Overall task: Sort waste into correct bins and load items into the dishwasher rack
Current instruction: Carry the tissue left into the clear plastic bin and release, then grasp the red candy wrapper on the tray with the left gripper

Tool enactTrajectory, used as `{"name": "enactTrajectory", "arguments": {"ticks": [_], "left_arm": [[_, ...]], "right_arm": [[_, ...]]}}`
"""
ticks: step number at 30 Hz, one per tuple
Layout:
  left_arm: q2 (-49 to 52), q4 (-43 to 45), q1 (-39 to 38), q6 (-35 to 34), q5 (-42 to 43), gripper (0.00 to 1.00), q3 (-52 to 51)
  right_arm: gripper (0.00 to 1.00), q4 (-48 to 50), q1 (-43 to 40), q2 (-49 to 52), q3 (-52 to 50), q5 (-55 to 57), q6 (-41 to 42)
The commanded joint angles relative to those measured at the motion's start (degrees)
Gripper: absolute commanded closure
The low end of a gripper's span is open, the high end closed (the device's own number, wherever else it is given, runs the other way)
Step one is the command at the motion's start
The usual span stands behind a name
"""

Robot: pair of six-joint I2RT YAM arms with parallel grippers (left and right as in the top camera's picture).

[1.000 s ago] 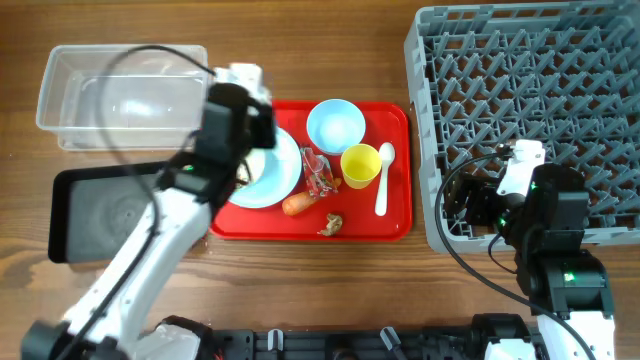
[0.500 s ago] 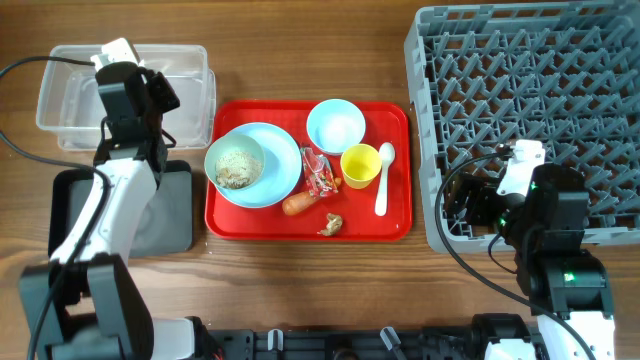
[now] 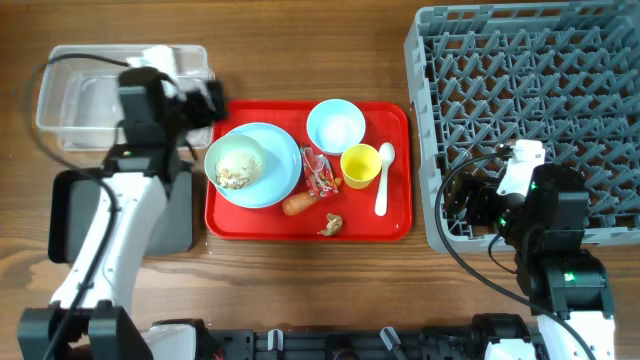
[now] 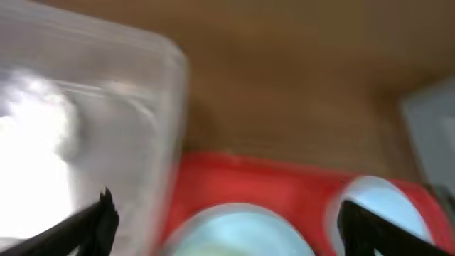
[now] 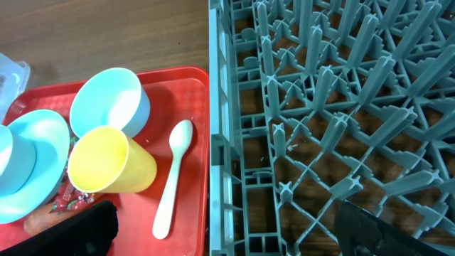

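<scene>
Red tray (image 3: 400, 112) is set mid-table (image 3: 300, 50), and plate (image 3: 288, 172) is placed at its left. A bowl (image 3: 236, 150) is seated on plate and is filled with rice scraps (image 3: 236, 172). A second bowl (image 3: 335, 126) is placed at the tray's back and is shown empty. Cup (image 3: 360, 165) is set just in front of it, and spoon (image 3: 384, 180) is laid just right of cup. Wrapper (image 3: 320, 172) is lodged between plate and cup. Carrot (image 3: 297, 204) and brown lump (image 3: 331, 224) are left near the tray's front edge. Tub (image 3: 60, 100) is placed at back left with black tray (image 3: 70, 220) just in front; both are partly covered by left arm (image 3: 125, 220). A white blur (image 4: 35, 149) is caught inside tub in the left wrist view, too smeared to be named. Rack (image 3: 530, 110) is set at right, its pegs shown bare. Left tool (image 4: 227, 227) is held above the tub's right edge and the red tray, fingers spread wide, nothing gripped. Right tool (image 5: 227, 231) is held over the rack's left edge beside the red tray, fingers spread wide, nothing between them.
</scene>
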Motion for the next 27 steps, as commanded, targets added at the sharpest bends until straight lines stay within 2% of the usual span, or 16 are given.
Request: {"name": "enactTrajectory", "arguments": {"ticks": [1,3,7,8,9,10,15,20,22,24,26,27], "left_arm": [[-0.11,-9.62,-8.35,-7.8,9.03,0.0,-0.09],[1.09,-14.69,-12.72,-14.73,8.85,0.0,-0.13],[4.55,-16.92,-19.1,-20.24,8.24,0.0,-0.31],[5.53,-16.41,-20.31,-21.38,7.78,0.02,-0.31],[7.15,-15.58,-21.86,-23.47,7.78,0.11,-0.31],[8.22,-15.04,-22.86,-24.9,7.76,0.11,-0.31],[13.07,-12.76,-25.49,-28.26,7.58,0.07,-0.31],[17.33,-9.79,-25.9,-29.94,7.61,0.1,-0.31],[17.79,-9.2,-25.92,-29.94,7.61,0.2,-0.31],[17.79,-8.79,-25.92,-29.97,7.61,0.37,-0.31],[17.79,-8.37,-25.92,-29.94,7.58,0.45,-0.31],[17.79,-8.37,-25.92,-29.94,7.58,0.51,-0.31]], "right_arm": [[0.0,0.15,0.26,-0.02,1.6,-0.94,-0.39],[0.0,0.15,0.26,-0.02,1.6,-0.94,-0.39],[0.0,0.15,0.26,-0.02,1.6,-0.94,-0.37],[0.0,0.15,0.26,-0.02,1.6,-0.94,-0.39],[0.0,0.15,0.26,-0.02,1.6,-0.96,-0.39],[0.0,0.13,0.26,-0.02,1.6,-0.94,-0.37],[0.0,0.09,0.26,-0.02,1.6,-0.96,-0.37],[0.0,0.11,0.26,-0.02,1.6,-0.96,-0.37],[0.0,0.11,0.26,-0.02,1.6,-0.96,-0.39],[0.0,0.11,0.26,-0.02,1.6,-0.94,-0.39],[0.0,0.11,0.26,-0.02,1.6,-0.94,-0.37],[0.0,0.11,0.26,-0.02,1.6,-0.96,-0.39]]}}
